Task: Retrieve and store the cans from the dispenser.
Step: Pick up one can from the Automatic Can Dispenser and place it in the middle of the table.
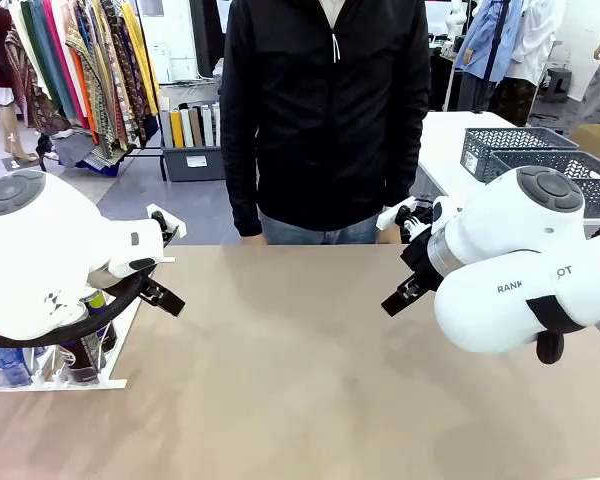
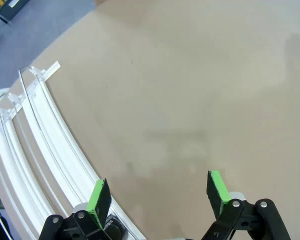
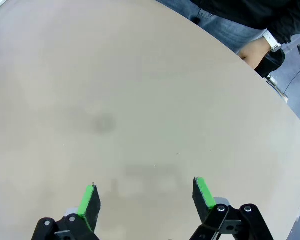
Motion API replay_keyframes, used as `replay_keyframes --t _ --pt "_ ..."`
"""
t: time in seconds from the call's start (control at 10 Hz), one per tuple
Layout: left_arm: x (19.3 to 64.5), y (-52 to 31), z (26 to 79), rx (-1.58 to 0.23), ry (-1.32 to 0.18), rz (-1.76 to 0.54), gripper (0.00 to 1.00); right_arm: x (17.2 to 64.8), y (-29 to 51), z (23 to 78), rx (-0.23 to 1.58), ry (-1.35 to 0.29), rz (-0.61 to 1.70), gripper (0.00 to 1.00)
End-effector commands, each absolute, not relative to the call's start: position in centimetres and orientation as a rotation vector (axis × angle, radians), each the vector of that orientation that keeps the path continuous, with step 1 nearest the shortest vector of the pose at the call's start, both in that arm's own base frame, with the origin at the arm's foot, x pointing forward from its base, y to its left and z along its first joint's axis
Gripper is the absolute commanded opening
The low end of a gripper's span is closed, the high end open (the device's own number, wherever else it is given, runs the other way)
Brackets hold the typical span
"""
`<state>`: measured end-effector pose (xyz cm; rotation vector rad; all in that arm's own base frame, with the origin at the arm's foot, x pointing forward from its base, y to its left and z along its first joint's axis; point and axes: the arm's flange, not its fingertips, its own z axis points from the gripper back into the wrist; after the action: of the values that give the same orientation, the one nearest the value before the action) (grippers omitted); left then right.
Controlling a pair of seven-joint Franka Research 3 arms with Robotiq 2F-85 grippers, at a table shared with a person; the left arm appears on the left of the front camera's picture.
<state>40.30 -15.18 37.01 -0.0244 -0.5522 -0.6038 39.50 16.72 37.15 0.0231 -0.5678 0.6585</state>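
The dispenser [image 1: 108, 382] lies at the table's near left, mostly hidden behind my left arm. In the left wrist view, the dispenser [image 2: 42, 137] shows as curved white rails with clear stops. A blue can [image 1: 10, 365] and a black can [image 1: 80, 360] stand at its front end, partly covered by the arm. My left gripper [image 2: 160, 192] hangs open over bare tabletop just beside the rack, holding nothing. My right gripper [image 3: 146, 197] is open above the bare table on the right side, also holding nothing.
A person in a black jacket [image 1: 325, 110] stands at the far edge, with a hand [image 3: 255, 50] resting near the table rim. Grey-blue mesh baskets [image 1: 540, 150] sit on a white table at the back right. The tan tabletop [image 1: 300, 360] stretches between the arms.
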Motion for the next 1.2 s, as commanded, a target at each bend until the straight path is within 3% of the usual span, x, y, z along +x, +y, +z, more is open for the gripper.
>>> replay_keyframes --t 0.0,0.8,0.9,1.1 --pt "40.3 -15.2 37.0 -0.024 -0.553 -0.604 1.0 39.5 16.7 37.2 0.024 -0.568 0.658 1.0" --pt "40.3 -15.2 37.0 -0.024 -0.553 -0.604 1.0 39.5 16.7 37.2 0.023 -0.568 0.659 1.0" --pt "40.3 -15.2 37.0 -0.024 -0.552 -0.604 1.0 39.4 16.1 37.6 0.12 -0.409 0.622 1.0" --pt "39.7 -14.7 39.1 -0.217 -0.261 -0.633 1.0 38.8 14.8 38.8 0.395 -0.285 0.497 1.0"
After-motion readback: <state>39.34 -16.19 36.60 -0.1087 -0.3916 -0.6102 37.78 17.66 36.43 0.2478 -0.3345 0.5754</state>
